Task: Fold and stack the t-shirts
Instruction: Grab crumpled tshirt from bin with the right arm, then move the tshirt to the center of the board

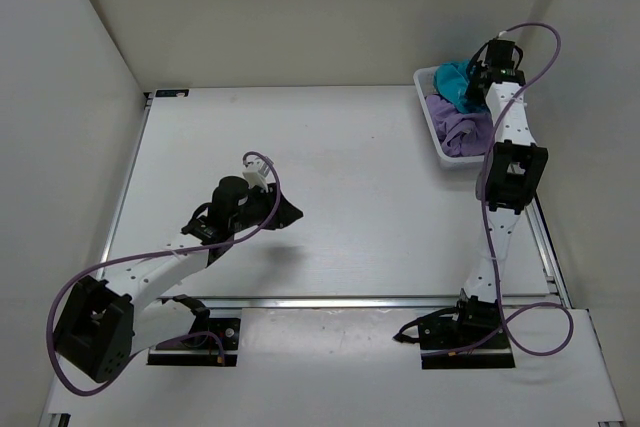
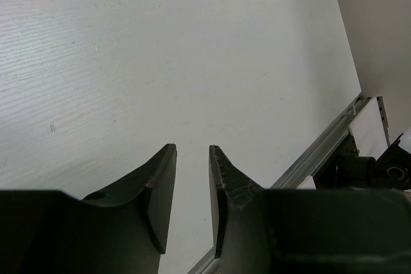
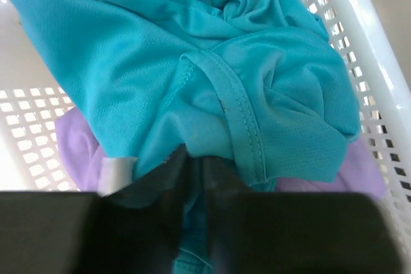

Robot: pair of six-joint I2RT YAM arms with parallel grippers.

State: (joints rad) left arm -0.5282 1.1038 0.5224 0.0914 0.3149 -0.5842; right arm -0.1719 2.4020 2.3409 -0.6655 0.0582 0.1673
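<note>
A teal t-shirt (image 1: 450, 80) lies crumpled on top of a lavender t-shirt (image 1: 462, 130) inside a white mesh basket (image 1: 429, 115) at the far right of the table. My right gripper (image 1: 478, 84) reaches down into the basket. In the right wrist view its jaws (image 3: 196, 158) are closed on a fold of the teal t-shirt (image 3: 192, 62), with the lavender t-shirt (image 3: 77, 145) showing underneath. My left gripper (image 1: 285, 215) hovers over the bare table at centre left. In its wrist view it (image 2: 192, 149) stands open with nothing between the fingers.
The basket wall (image 3: 366, 36) rises close on the right of the right gripper. A metal rail (image 2: 321, 152) runs along the table's near edge. Walls enclose the table on the left, back and right.
</note>
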